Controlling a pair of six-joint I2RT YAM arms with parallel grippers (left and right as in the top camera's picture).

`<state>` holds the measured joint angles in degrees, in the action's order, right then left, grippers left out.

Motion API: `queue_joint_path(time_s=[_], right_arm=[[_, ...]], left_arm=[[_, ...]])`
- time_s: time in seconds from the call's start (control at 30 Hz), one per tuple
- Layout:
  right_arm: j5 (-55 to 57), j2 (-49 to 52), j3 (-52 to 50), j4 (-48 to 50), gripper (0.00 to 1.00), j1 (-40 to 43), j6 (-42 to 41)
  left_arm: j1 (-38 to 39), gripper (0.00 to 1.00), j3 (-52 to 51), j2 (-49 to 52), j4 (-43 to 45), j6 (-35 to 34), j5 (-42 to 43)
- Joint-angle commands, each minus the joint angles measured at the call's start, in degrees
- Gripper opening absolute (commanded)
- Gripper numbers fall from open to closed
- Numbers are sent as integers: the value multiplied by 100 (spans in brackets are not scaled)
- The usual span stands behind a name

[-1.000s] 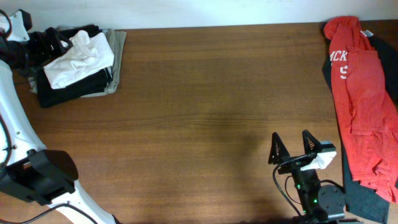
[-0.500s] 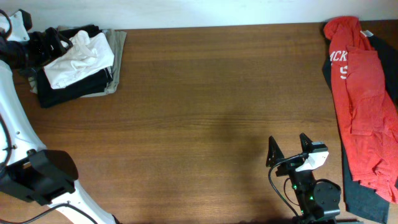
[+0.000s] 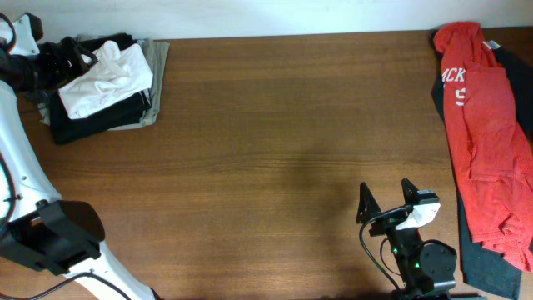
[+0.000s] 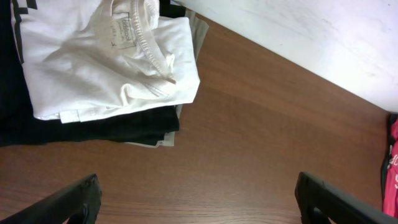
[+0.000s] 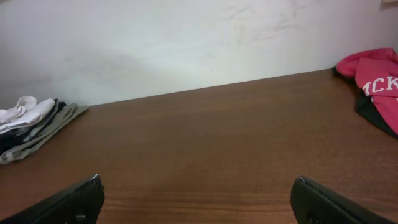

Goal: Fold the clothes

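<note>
The white T-shirt (image 3: 108, 77) lies roughly folded atop the dark stack (image 3: 96, 121), apparently the finished pile. The left end effector (image 3: 57, 57) hovers beside it, jaws wide (nothing held). The right end effector (image 3: 388, 200), likewise agape and empty, rests nearer the red shirt (image 3: 483, 125).

Overhead camera is looking straight down from high up, taking in the whole table (image 3: 266, 167). Left wrist camera is hovering close, tilting down past the left fingers (image 4: 68, 202) at the white T-shirt (image 4: 106, 62) just ahead of them. Right wrist camera is sitting low, gazing level between the right fingers (image 5: 68, 199) toward the far wall (image 5: 186, 43). All three are sharing that T-shirt, lying far ahead of the right fingers.
</note>
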<state>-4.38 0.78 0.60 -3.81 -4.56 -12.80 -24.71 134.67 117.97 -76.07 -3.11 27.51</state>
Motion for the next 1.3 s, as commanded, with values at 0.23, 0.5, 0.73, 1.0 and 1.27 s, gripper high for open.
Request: queue_joint_path(time_s=[0.23,0.5,0.73,1.0,1.27], right_arm=[[11,-59,-28,-31,99,-31,79],[11,-59,-28,-31,99,-31,79],[11,-59,-28,-31,99,-31,79],[11,-59,-28,-31,99,-31,79],[11,-59,-28,-31,99,-31,79]], left_arm=[[15,99,-20,72,11,-52,57],[125,99,-101,-85,11,-52,55],[1189,99,-2900,-2203,205,-52,-929],[1827,99,-5532,-4756,2140,-13,-1829],[1834,99,-9761,-8317,5145,-11,-1832]])
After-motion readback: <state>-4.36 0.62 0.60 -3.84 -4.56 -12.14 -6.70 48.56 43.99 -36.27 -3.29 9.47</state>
